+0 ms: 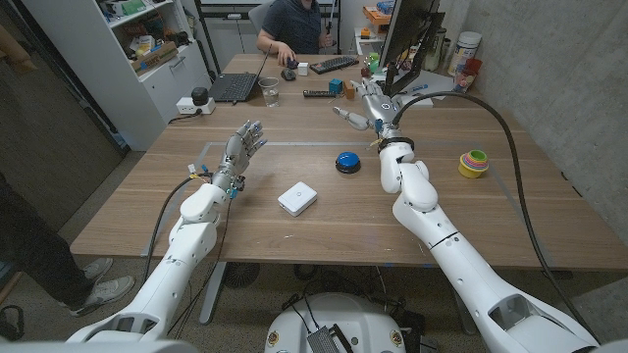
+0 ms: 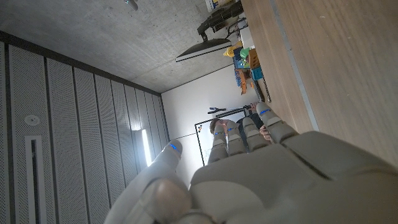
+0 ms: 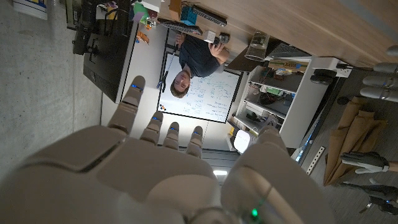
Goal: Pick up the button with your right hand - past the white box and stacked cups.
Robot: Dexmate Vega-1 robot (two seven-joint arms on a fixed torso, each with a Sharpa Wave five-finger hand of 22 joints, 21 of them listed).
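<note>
The right hand (image 1: 371, 106) is hovering empty, fingers apart, beyond the blue button (image 1: 347, 162); the left hand (image 1: 238, 154) is waiting wide-fingered left of the white box (image 1: 296, 199).

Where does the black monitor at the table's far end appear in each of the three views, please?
Head view: the black monitor stands at the top right, beyond the right hand.
Left wrist view: the dark slab past the left hand's fingertips looks like it.
Right wrist view: it hangs inverted beside the seated person.
Shared landmark: the wooden table.
</note>
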